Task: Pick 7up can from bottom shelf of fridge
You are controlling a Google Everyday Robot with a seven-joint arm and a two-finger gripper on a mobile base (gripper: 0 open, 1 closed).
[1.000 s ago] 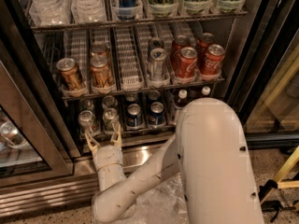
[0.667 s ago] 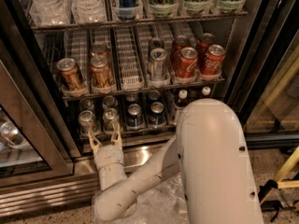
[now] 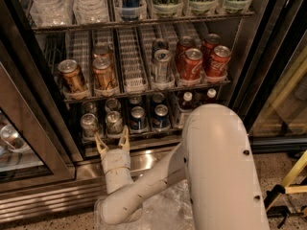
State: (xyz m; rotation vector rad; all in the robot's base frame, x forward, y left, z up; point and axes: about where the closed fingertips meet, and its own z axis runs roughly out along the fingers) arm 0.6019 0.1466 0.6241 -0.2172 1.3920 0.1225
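The fridge (image 3: pixel 249 56) stands open with its wire racks in view. On the bottom shelf (image 3: pixel 136 134) two pale silvery-green 7up cans stand at the front left, one (image 3: pixel 89 124) beside the other (image 3: pixel 114 122), with more behind them. My gripper (image 3: pixel 112 141) is just below and in front of these two cans, at the shelf's front lip, fingers (image 3: pixel 123 139) spread open and pointing up into the fridge. It holds nothing. My white arm (image 3: pixel 211 176) fills the lower right.
Dark blue cans (image 3: pixel 138 118) and dark bottles (image 3: pixel 186 101) share the bottom shelf to the right. The rack above holds gold-brown cans (image 3: pixel 72 75), a silver can (image 3: pixel 162 65) and red cola cans (image 3: pixel 194 63). A glass door (image 3: pixel 19 143) stands at left.
The gripper has hardly moved, still just below the 7up cans at the shelf's front lip. The cans have not moved.
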